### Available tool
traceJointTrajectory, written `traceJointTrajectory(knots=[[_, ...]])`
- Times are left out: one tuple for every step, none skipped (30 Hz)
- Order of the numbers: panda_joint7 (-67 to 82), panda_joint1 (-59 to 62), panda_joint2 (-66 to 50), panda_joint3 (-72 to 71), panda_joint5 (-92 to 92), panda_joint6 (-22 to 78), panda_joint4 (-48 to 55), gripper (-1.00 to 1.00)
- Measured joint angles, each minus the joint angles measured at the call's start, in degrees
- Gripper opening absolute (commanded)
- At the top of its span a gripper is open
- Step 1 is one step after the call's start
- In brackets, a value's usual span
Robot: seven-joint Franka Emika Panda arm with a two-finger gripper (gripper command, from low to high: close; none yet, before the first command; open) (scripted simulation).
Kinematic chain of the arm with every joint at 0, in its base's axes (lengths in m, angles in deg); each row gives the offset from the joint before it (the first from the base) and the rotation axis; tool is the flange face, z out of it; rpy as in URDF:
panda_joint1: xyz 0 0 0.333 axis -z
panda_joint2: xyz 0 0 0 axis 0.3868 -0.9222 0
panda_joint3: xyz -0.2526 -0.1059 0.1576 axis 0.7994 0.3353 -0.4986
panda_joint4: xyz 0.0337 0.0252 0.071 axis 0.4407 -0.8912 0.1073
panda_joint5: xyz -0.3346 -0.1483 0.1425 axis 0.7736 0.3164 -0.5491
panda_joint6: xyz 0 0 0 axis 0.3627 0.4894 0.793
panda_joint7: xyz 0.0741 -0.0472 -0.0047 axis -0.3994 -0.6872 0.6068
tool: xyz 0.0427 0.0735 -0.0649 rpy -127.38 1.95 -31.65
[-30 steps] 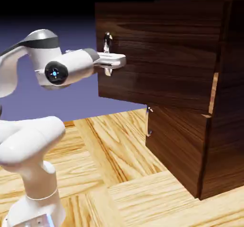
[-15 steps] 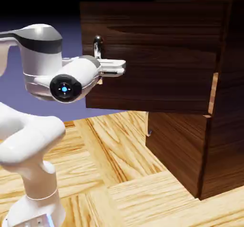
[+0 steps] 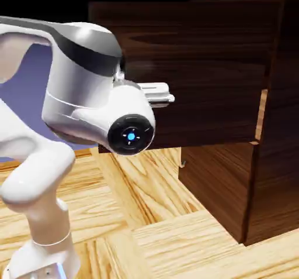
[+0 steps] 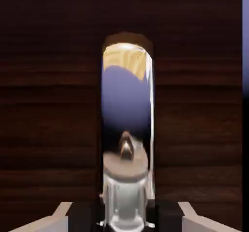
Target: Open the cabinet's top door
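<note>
Exterior view looks side-on, arm (image 3: 87,96) bulking large at frame left; hand view presses close against the top door (image 4: 48,104), sharing its handle (image 4: 127,129).

Handle (image 4: 127,129) of top door (image 3: 204,67) hidden behind arm's wrist in exterior view. Gripper (image 4: 125,221) fingertips flanking handle in hand view, cut by bottom edge; jaw gap not readable. Cabinet (image 3: 274,172) cropped at right edge. Lower handle (image 3: 183,164) barely visible, too small.
</note>
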Motion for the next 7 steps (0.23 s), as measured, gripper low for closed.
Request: traceJointTrajectory(knots=[[1.08,-1.13,-2.08,1.26,0.83,1.63,1.94,-1.00],[2.18,-2.24,-4.15,2.51,1.61,3.30,3.90,-1.00],[3.32,-3.32,-6.23,3.73,2.33,4.98,5.86,-1.00],[4.48,-4.38,-8.30,4.94,3.01,6.68,7.83,-1.00],[5.70,-5.37,-10.38,6.11,3.64,8.40,9.80,-1.00],[7.00,-6.29,-12.49,7.24,4.23,10.15,11.78,-1.00],[8.29,-7.16,-14.55,8.33,4.80,11.88,13.72,-1.00]])
